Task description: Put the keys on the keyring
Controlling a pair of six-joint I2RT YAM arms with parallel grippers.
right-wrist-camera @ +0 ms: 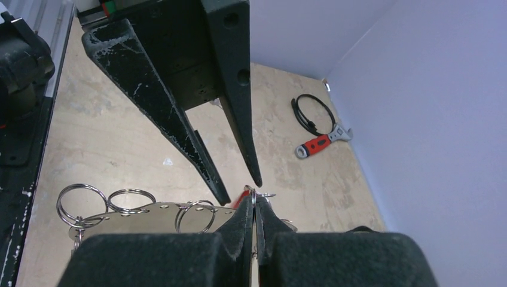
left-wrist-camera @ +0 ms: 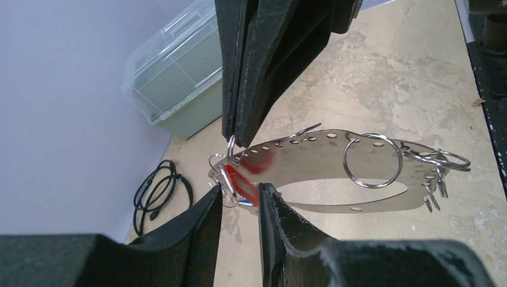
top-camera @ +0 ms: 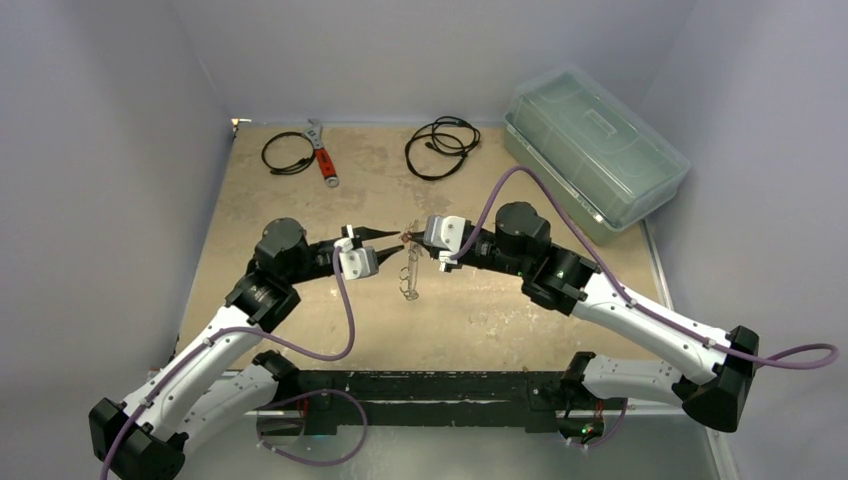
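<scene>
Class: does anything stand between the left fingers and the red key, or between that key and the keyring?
Nothing visible does. The red key lies right at the tips of the left fingers, at the keyring's end, beside the small ring that the right gripper pinches.

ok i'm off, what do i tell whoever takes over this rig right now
Right gripper: shut on a small ring at one end of the metal band, held in the air.
Left gripper: fingers either side of the red key, grip unclear.
Done: both arms meet at the band.
Left: confirm the red key is threaded on; can't tell from here.
</scene>
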